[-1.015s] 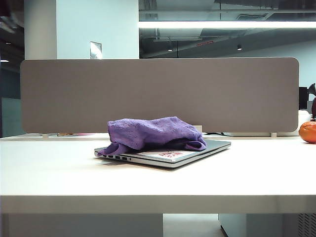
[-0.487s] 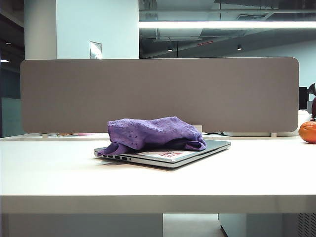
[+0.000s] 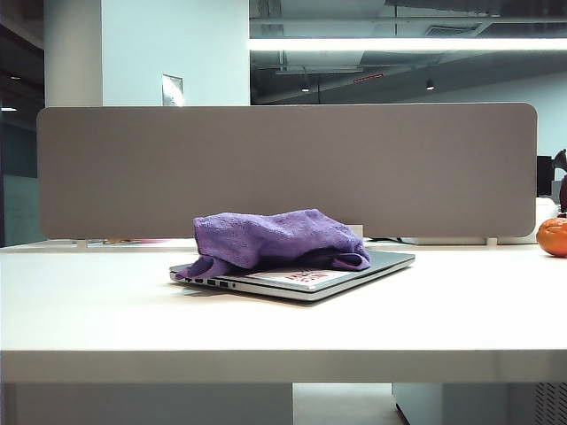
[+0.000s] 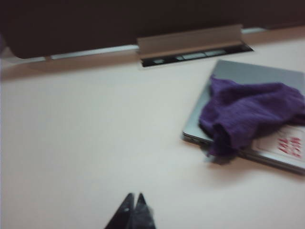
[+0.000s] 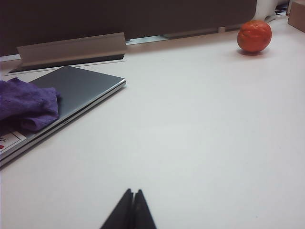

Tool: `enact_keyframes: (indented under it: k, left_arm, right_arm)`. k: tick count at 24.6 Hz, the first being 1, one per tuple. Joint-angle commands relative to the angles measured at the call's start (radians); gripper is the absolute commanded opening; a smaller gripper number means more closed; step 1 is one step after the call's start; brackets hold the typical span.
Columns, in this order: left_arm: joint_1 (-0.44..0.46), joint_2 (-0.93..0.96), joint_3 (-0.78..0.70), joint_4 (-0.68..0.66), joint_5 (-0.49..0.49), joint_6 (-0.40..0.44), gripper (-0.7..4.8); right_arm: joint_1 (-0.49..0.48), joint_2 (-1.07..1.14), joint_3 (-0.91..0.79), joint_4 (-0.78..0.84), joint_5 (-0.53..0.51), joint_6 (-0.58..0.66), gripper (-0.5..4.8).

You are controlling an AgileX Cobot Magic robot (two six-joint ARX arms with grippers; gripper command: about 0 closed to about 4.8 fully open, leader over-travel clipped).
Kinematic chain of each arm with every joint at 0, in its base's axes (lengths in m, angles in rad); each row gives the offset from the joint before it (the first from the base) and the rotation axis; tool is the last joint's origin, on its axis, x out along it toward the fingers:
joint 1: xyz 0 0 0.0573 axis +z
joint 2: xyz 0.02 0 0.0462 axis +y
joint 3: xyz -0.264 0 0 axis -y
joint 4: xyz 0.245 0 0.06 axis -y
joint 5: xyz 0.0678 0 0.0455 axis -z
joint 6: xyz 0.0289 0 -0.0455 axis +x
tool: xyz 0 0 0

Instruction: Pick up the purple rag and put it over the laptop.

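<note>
The rag (image 3: 276, 237) lies bunched on the closed laptop (image 3: 383, 262), covering the lid's left and middle part in the exterior view — one corner droops over the laptop's left front edge, just past the row of side ports. It is purple-violet, fuzzy, crumpled into a low mound with folds rather than spread flat. The lid's right end stays bare grey metal, and a white-and-red sticker (image 3: 304, 277) peeks out under the rag's front hem. The laptop sits flat on the white table (image 3: 106, 310), in front of a grey divider panel (image 3: 283, 159).

No container is on the table. An orange round object (image 3: 553, 236) rests at the table's far right, well apart from the laptop.

In the left wrist view the left gripper (image 4: 134, 200) hangs over bare table, away from the laptop, its dark fingertips pressed together and holding nothing. The right gripper (image 5: 133, 194) is likewise pressed together and empty, above bare table with the laptop's bare corner off to one side and the orange object far beyond. Neither gripper shows in the exterior view.
</note>
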Motion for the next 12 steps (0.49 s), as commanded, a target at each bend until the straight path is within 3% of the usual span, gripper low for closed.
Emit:
enact_keyframes:
  k: [1,5,9,12]
  left_arm:
    - [0.097,0.0,-0.074,0.106,0.049,0.0,-0.06]
    - [0.211,-0.015,-0.183,0.21,0.121,-0.014,-0.06]
    - [0.349,-0.114,-0.344,0.373,0.273,-0.034,-0.06]
    - [0.382,-0.164,-0.407,0.439,0.285,-0.034,-0.06]
  right_arm:
    - [0.0,-0.002,-0.005,0.016,0.005,-0.002,0.22]
    - [0.0,-0.002,-0.005,0.017,0.004,-0.002,0.22]
    - [0.0,-0.002,-0.005,0.016,0.004,-0.002,0.22]
    - [0.0,-0.002,-0.005,0.016,0.004,-0.002,0.22]
